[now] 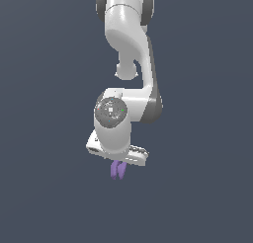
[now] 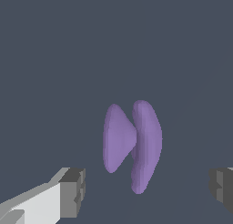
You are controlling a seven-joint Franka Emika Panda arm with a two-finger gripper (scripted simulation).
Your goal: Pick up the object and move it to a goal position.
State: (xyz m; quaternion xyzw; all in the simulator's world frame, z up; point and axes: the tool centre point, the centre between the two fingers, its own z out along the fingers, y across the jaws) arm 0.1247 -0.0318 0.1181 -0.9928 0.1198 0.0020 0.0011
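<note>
Against a plain dark grey ground, exterior view: the white arm (image 1: 126, 54) hangs down from the upper edge, its wrist folded so the hand faces downward. No table edge, shadow line or goal marker shows in either view.

Gripper (image 1: 118, 164): white body, dark grey fingers. In the wrist view the two fingertips (image 2: 73, 191) sit at opposite sides of the picture with a wide gap between them, so the jaws are spread wide and hold nothing.

Object (image 2: 133, 143): small matte purple piece, two rounded elongated lobes joined side by side. In the wrist view it lies in the gap between the fingers, apart from both pads, nearer the finger at (image 2: 73, 191) than the other (image 2: 223, 186). In the exterior view it (image 1: 117, 170) shows just beneath the hand, partly hidden by it.

Step, as judged: approach and alignment, grasp not yet made. How far above the object the fingertips stand is hard to read; possibly some descent remains.

Next move calls for: lowering until the pads bracket the lobes, a small sideways correction to centre the piece, then closing across both lobes. Lumpy surface; an off-centre pinch could let it twist out.
</note>
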